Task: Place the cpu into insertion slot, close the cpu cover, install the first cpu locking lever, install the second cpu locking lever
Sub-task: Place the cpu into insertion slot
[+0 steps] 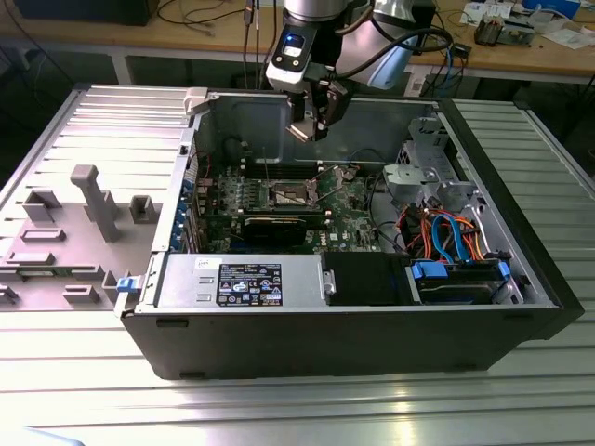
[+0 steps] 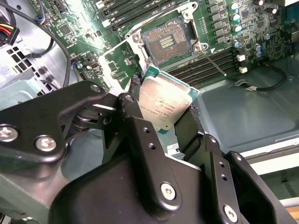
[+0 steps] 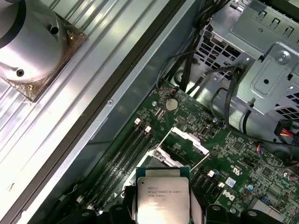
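My gripper [image 1: 311,130] hangs inside the open computer case [image 1: 279,348], above the motherboard and near the case's far wall. It is shut on the cpu [image 2: 163,105], a small square chip with a dull silver top, held by its edges between the two black fingers [image 2: 135,100]. In the first wrist view the cpu [image 3: 162,200] sits between the fingers, clear of the board. The insertion slot [image 2: 168,42] lies open below with its dark centre bare. The cpu cover [image 3: 184,143] stands raised beside it. A thin locking lever [image 2: 212,58] sticks out along the memory slots.
A silver-grey labelled power supply [image 1: 249,283] lines the case's near wall. A metal drive cage [image 1: 423,177] and coloured cables [image 1: 446,232] fill the exterior view's right side. A dark expansion card [image 1: 274,228] lies near the slot. A grey fixture [image 1: 93,200] stands outside the case.
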